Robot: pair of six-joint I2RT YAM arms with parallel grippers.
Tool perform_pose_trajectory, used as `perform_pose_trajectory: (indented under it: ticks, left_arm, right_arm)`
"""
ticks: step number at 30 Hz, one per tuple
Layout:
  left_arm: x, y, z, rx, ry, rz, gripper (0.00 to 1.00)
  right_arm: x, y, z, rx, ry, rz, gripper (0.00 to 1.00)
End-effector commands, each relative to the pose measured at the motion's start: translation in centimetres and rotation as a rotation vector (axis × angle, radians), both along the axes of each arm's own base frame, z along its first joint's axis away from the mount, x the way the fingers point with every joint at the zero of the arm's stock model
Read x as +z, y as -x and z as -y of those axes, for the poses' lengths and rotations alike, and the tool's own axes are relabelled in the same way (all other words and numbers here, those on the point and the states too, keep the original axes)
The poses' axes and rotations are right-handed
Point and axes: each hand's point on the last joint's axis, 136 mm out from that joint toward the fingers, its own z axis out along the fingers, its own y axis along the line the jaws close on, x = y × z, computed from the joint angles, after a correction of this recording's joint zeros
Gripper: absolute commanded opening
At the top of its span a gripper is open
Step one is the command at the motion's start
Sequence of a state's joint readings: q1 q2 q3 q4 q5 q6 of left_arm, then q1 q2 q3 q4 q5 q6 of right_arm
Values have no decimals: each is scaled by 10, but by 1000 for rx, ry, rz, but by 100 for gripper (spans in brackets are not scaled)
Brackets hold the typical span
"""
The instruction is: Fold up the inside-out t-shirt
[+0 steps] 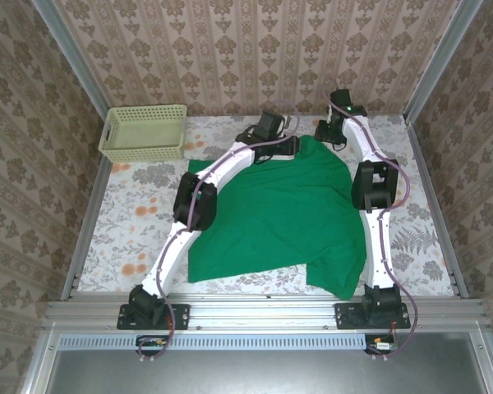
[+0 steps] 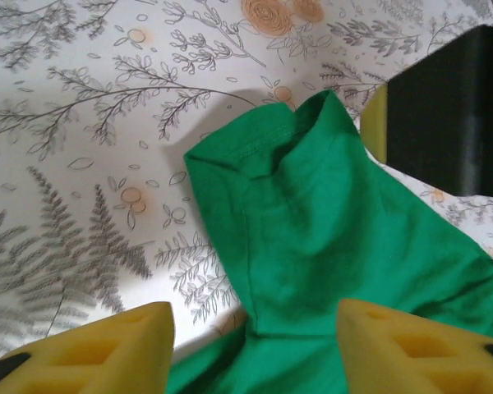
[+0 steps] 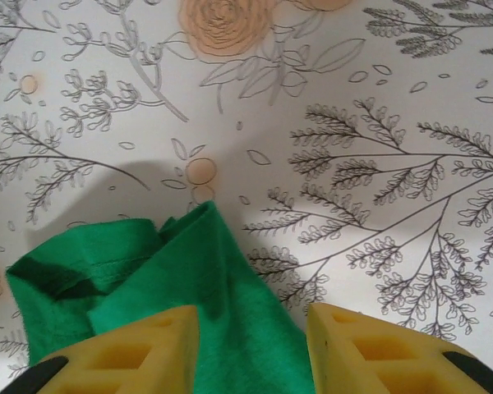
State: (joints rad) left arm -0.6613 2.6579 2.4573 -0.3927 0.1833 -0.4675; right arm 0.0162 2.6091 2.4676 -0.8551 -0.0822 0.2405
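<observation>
The inside-out t-shirt lies spread across the middle of the floral-patterned table, with its near hem close to the arm bases. The left arm rises from its base, bends at the elbow over the shirt's left edge and reaches diagonally forward and to the right, so that the left gripper sits at the shirt's far edge. The right arm runs almost straight out along the shirt's right edge and turns inward at the wrist, placing the right gripper just beside the left one at the same far edge. In the left wrist view the yellow fingers stand wide apart, released, with a hemmed fold of green cloth between them. In the right wrist view the fingers stand closer together around a raised peak of cloth; whether they clamp it cannot be told. A pale yellow-green basket stands at the table's far left corner, apart from the shirt
</observation>
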Motion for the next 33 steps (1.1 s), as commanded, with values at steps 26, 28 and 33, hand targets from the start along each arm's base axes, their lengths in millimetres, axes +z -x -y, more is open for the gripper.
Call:
perform_pose_trajectory:
  ticks: [26,28,33]
  left_arm:
    - [-62,0,32,31,19,-49,28]
    - [-67,3,26,37,2,-81,20]
    - [-64,12,15,47,-21,-119,5]
  right_arm:
    - [-27,73,15,-206,-72,-140,30]
    - [-28,82,15,-220,-76,-137,25]
    - [-26,97,20,-249,-65,-128,17]
